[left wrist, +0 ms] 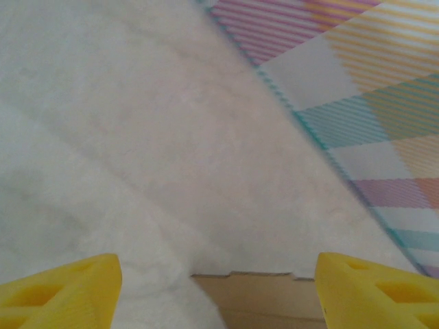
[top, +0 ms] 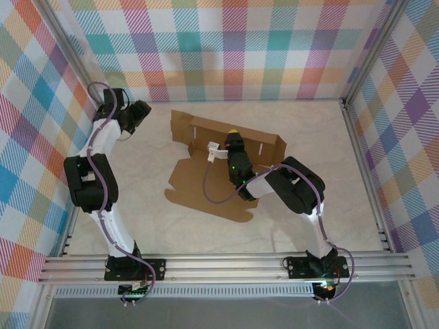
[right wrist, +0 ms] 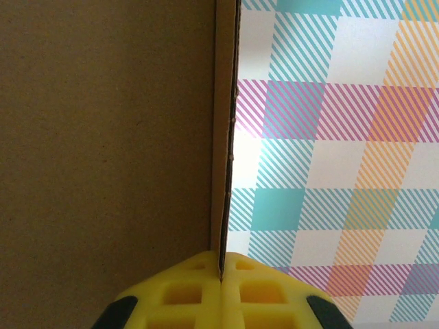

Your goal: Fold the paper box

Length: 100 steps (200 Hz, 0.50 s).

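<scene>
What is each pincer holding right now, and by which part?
The right pincer is shut on the paper box, pinching the thin edge of a raised wall panel. The left pincer is open and holds nothing.

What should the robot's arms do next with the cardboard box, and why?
Probably swing the left claw over to the paper box. The right claw is shut on its raised wall, while the left claw is open and holds nothing, with the box's edge close by.
</scene>
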### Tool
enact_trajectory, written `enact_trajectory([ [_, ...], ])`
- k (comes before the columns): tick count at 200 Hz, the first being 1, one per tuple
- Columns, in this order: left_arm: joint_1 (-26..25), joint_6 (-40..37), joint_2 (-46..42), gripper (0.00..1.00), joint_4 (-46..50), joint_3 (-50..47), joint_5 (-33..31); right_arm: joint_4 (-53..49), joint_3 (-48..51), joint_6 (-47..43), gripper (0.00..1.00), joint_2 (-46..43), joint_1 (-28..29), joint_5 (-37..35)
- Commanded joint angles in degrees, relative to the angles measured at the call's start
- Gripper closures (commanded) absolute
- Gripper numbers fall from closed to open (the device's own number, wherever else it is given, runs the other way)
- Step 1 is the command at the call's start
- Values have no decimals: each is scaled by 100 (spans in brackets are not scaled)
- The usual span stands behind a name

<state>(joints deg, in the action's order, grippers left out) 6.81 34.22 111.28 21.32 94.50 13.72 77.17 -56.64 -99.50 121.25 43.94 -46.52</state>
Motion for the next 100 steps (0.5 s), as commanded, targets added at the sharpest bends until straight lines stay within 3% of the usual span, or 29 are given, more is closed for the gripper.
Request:
enact_trajectory([
  [1,-102,-783,324,24,566,808,324,343,39,-60,100,65,40,-85],
  [25,-254,-1234,662,20,875,1506,508,343,39,-52,100,27,74,-95],
  [58,-346,-1192,1618,19,1637,2817,648,343,63,-4,100,-14,147,-142],
  [100,-408,-1216,2832,26,2221,4447,1320,343,108,42,100,-92,237,-231],
])
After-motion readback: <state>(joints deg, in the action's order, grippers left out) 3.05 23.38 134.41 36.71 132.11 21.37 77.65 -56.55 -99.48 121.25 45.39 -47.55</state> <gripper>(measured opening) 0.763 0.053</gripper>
